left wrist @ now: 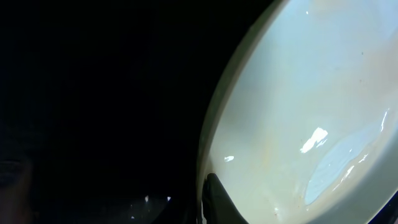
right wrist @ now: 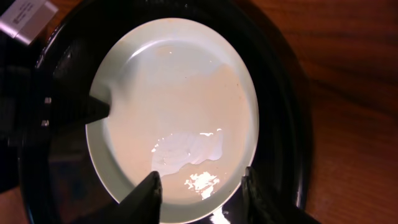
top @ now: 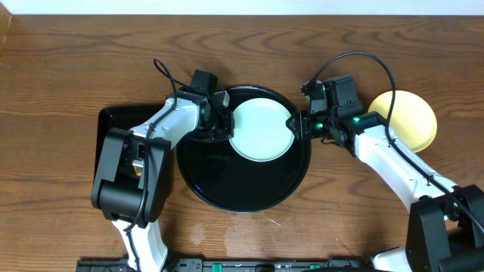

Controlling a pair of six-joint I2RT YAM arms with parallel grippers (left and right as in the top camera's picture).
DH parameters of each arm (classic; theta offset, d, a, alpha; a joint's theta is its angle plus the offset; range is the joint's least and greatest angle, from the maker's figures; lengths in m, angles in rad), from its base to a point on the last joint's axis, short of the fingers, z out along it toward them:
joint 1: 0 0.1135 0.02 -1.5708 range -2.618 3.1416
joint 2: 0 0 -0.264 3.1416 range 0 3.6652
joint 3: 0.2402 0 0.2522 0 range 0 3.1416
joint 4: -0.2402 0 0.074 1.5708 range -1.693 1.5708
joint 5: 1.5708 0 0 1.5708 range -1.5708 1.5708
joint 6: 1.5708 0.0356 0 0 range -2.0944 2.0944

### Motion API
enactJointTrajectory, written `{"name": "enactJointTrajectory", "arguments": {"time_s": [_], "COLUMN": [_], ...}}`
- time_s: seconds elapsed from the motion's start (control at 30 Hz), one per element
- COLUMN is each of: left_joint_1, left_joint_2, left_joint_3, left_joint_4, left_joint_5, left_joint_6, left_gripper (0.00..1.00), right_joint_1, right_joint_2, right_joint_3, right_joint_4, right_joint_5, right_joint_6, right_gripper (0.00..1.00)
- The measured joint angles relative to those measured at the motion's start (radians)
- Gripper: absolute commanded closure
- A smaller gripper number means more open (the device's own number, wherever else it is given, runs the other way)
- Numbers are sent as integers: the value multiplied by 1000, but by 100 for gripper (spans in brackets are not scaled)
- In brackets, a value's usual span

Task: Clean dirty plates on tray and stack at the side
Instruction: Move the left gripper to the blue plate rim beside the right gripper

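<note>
The yellow plate [top: 414,119] is lying aside at 3 o'clock, while the mint plate [top: 261,130] is waiting on the tray [top: 242,193] — right gripper [right wrist: 203,190] spread open at its rim, left gripper [top: 221,121] fingers shut on it.

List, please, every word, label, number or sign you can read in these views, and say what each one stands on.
Nothing can be read.
Pale tag, top left corner of the right wrist view: faint print, too small and blurred to read.
Mint plate, yellow plate, round black tray: no text visible.
</note>
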Motion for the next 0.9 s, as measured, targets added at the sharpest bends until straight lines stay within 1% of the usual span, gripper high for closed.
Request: {"name": "enactJointTrajectory", "arguments": {"time_s": [0.23, 0.47, 0.53, 0.6, 0.73, 0.9], "left_joint_1": [1, 1, 1, 1, 1, 2], "left_joint_2": [3, 3, 3, 3, 3, 3], "left_joint_3": [0, 0, 0, 0, 0, 1], "left_joint_4": [1, 1, 1, 1, 2, 1], "left_joint_5": [-7, -7, -7, -7, -7, -10], "left_joint_6": [0, 0, 0, 0, -1, 0], "left_gripper": [92, 92, 92, 92, 92, 92], "right_joint_1": [-1, -29, -38, -42, -51, -71], "right_joint_2": [68, 174, 195, 216, 261, 294], "right_joint_3": [0, 0, 0, 0, -1, -3], "right_joint_4": [5, 70, 92, 113, 175, 219], "right_joint_5": [0, -26, -40, -59, -167, -389], "right_joint_6": [47, 68, 68, 64, -1, -77], "right_gripper": [70, 69, 73, 73, 78, 76]}}
